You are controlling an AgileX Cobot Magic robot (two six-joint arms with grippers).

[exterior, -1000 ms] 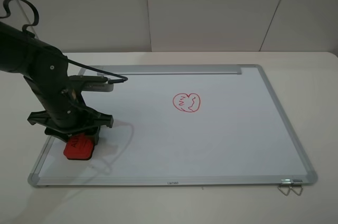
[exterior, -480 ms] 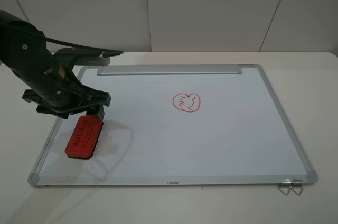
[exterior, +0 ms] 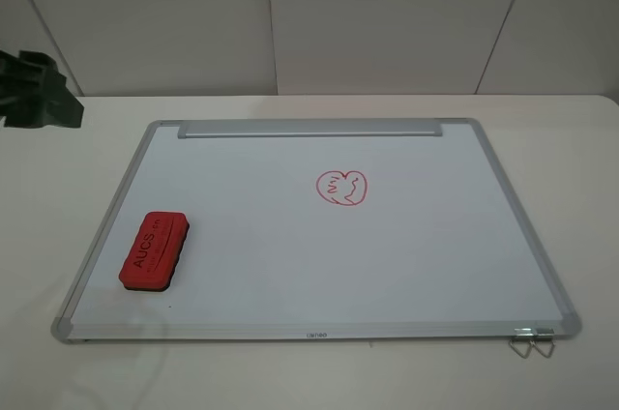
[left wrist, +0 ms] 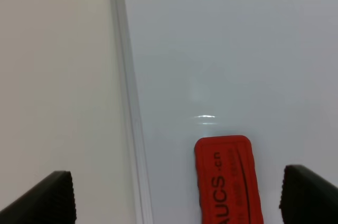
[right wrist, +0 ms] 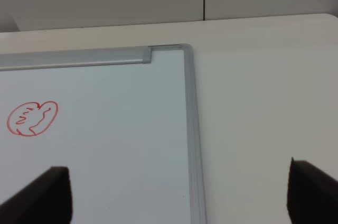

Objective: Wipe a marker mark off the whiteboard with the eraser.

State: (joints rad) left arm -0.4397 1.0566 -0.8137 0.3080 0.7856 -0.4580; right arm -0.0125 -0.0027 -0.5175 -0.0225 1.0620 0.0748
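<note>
The whiteboard [exterior: 406, 255] lies flat on the table. The red eraser [exterior: 155, 251] rests on its near-left part, lettering up, with nothing gripping it. The marker mark shows near the board's middle. My left gripper [left wrist: 180, 198] hangs open at the far left, off the board, its fingers wide apart. In the exterior view only a dark piece of the left arm [exterior: 39, 93] shows at the far left. My right gripper [right wrist: 183, 195] is open over the board's right frame [right wrist: 190, 129].
A single red heart-shaped scribble [exterior: 341, 188] sits near the board's middle and also shows as a scribble [right wrist: 33, 118] in the right wrist view. The silver tray strip [exterior: 309, 129] runs along the far edge. A wire clip [exterior: 532, 340] lies at the near-right corner.
The left arm has lifted off the eraser and drawn back up and to the far left, off the board. The eraser stays lying on the board's near-left part.
</note>
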